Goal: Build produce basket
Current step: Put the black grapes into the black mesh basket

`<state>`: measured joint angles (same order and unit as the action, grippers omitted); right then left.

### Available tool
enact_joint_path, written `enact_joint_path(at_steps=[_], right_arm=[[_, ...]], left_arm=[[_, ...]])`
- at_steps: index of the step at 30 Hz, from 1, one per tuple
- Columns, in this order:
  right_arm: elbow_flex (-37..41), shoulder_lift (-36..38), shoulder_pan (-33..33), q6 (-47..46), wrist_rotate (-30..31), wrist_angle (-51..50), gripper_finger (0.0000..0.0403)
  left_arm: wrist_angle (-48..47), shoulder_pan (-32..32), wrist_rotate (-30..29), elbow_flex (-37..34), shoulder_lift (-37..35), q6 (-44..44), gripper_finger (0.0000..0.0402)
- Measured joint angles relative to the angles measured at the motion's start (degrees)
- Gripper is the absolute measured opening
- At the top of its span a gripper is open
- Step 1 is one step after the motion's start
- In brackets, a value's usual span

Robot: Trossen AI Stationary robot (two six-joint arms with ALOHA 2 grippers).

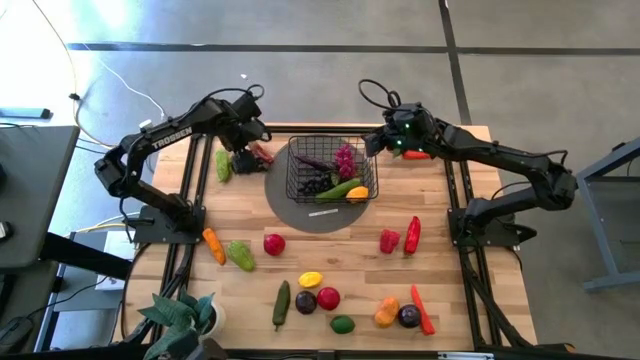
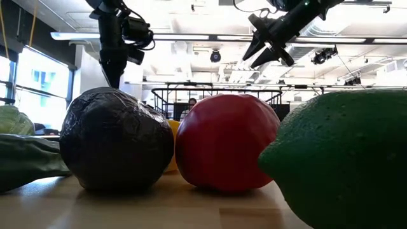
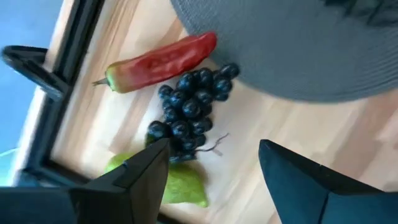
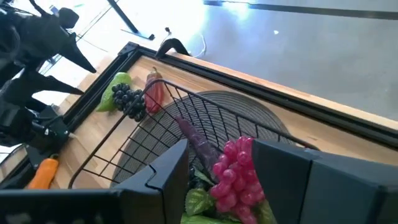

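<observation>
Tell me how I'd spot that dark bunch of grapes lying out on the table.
Start at the black wire basket on its round grey mat. Just off the mat's edge nearest the left claw lie three items together; the dark grapes sit between a long red pepper and a green piece, the only knobbly cluster there.

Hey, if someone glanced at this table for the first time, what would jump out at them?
Probably the black wire basket on its round grey mat at the table's far middle, already holding pink grapes. Next, the left gripper hanging open over dark grapes beside a red pepper, left of the mat.
</observation>
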<state>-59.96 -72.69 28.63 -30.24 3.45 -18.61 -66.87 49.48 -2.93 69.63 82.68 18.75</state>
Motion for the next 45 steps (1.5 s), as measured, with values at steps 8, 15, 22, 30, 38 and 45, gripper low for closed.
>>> enact_joint_path(at_steps=[8,15,22,30,38,45], right_arm=[[0.0,0.0,1.1,0.8,-0.9,0.0,0.016],[0.0,0.0,1.0,0.9,-1.0,0.0,0.016],[0.0,0.0,1.0,0.9,-1.1,-0.3,0.016],[0.0,0.0,1.0,0.9,-1.9,-0.4,0.016],[0.0,0.0,1.0,0.7,-2.7,-0.4,0.016],[0.0,0.0,1.0,0.7,-2.7,-0.4,0.016]], left_arm=[[-2.4,-3.2,-3.9,0.0,2.9,6.8,0.0235],[-2.1,-3.4,-4.2,0.0,6.6,7.7,0.0235],[-0.3,-3.1,-8.2,0.0,10.0,10.0,0.0234],[-0.4,-2.9,-6.2,0.0,12.8,9.1,0.0232],[0.2,-2.7,-5.4,-0.1,15.2,6.9,0.0232],[0.7,-2.7,-7.9,-0.1,18.2,3.2,0.0231]])
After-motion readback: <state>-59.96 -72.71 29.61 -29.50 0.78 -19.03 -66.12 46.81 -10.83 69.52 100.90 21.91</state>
